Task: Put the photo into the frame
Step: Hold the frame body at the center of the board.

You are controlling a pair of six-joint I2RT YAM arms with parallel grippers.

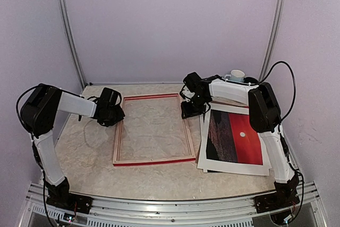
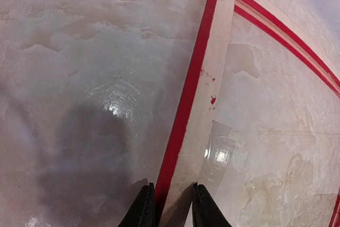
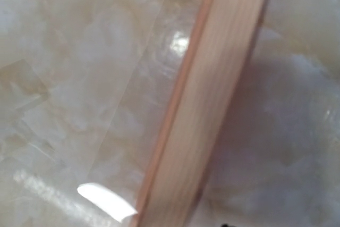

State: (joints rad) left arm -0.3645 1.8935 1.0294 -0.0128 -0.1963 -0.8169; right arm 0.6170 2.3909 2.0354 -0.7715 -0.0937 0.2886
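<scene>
Snugly, left fingers point(image 2: 143, 207) astride frame point(image 2: 204, 94).

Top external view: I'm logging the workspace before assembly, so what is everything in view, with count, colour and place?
thin rectangular wooden frame: one, red edges and pale wood face, flat mid-table.
sunset photo print: one, red sky over dark water with a white border, flat to the right of the frame.
mug: one, white, far right corner behind the right arm.
marbled table: one, beige, under everything.
left arm: one, white and black, base at the near edge.
right arm: one, white and black, base at the near edge.
left hand: one, black, closed on the frame's left rail.
right hand: one, black, at the frame's far right corner, grip unclear.
</scene>
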